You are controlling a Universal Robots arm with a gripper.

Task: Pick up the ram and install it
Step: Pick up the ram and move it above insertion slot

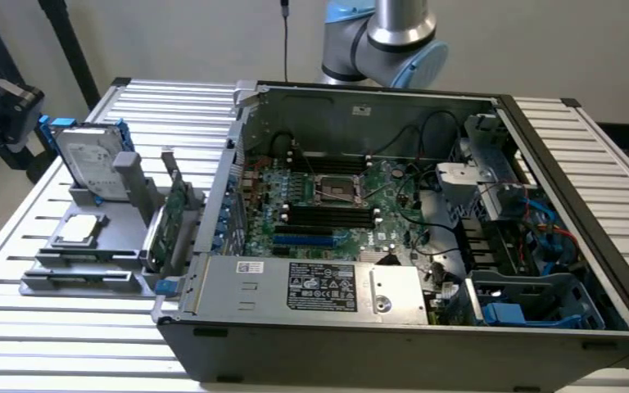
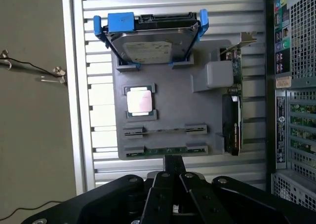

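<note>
Green, narrow ram stick [image 2: 163,150] in grey plastic tray [image 2: 170,98] — just ahead, twelve o'clock of black gripper [image 2: 173,160] — long axis crosswise; jaws pressed together, empty.

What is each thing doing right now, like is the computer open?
computer case: open, lying on its side.
memory slots: look empty.
ram: on edge in the gray holder, not picked up.
hard drive: upright in the holder, in a blue caddy.
processor chip: lying flat in the holder.
expansion card: standing on edge in the holder.
gripper: above the holder, by the ram, not touching it.
</note>
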